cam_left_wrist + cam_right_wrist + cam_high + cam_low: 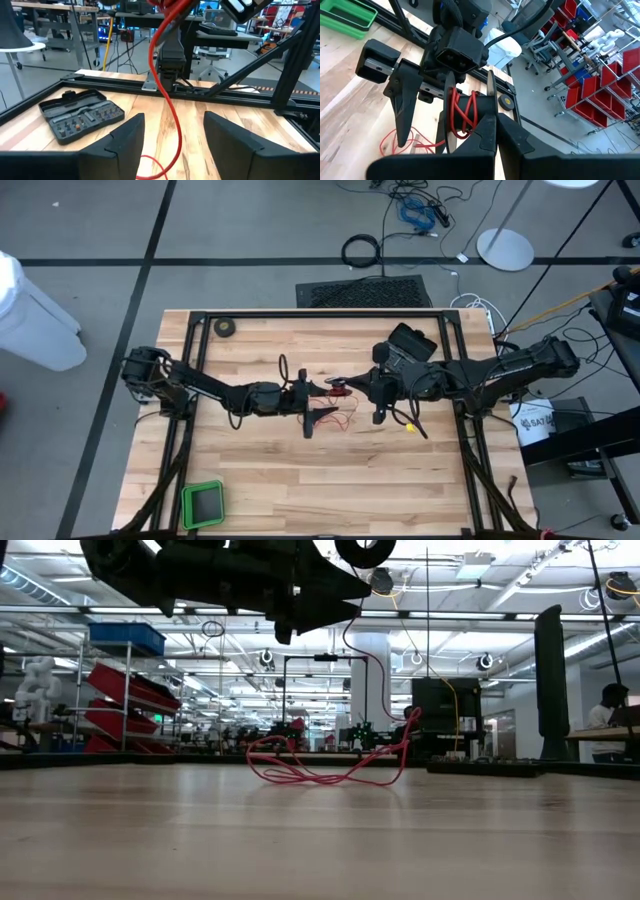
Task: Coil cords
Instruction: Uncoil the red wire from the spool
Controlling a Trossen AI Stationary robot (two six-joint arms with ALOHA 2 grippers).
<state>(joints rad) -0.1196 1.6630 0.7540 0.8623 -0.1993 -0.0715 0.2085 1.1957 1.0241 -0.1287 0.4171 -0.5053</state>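
The cord is a thin red wire. Part of it is wound on a small black reel [490, 97], and my right gripper [497, 137] is shut on that reel above the table's middle [348, 388]. From the reel the wire [167, 100] hangs down between the fingers of my left gripper [174, 117] without touching them. That gripper is open and points level toward the right gripper [322, 402]. The wire's loose end lies in slack loops [330, 772] on the wooden table [260, 470]. My right gripper pinches the reel's thin black edge [490, 112] between its two shut fingers, coming in roughly level from the table's right. Its own fingers hide the contact. The reel is lifted clear of the table. Several red turns [462, 112] sit beside the fingers.
A dark open tool case [411, 340] lies at the far right, behind the right arm. A black tape roll [226, 327] sits at the far left edge. A green tray [203, 502] stands near the front left corner. A black frame [300, 313] borders the table.
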